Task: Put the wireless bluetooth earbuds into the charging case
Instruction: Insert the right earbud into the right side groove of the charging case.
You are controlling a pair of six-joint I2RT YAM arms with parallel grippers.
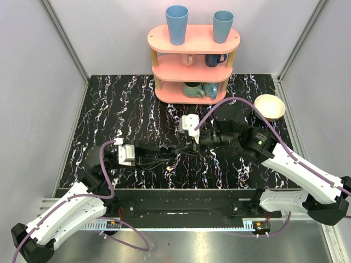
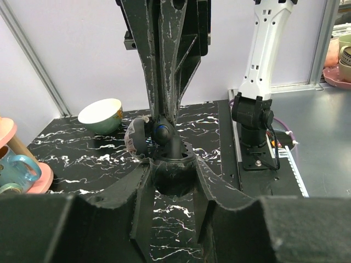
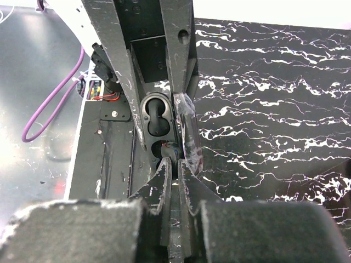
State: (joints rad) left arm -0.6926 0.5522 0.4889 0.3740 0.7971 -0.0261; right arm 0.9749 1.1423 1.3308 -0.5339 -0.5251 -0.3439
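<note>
My left gripper [image 2: 173,170] clamped on small rounded plastic charging case [image 3: 159,118], dark inside; right gripper [image 3: 173,163] pinched together at it.

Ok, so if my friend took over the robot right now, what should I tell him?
Left gripper: shut on the charging case, which is open with its lid to one side.
Right gripper: shut, tips at the case's mouth. A small dark piece with a blue dot sits there, maybe an earbud.
Done: case gripped and open.
Left: one socket looks empty, so seat the earbud. The other earbud is in the case.
</note>
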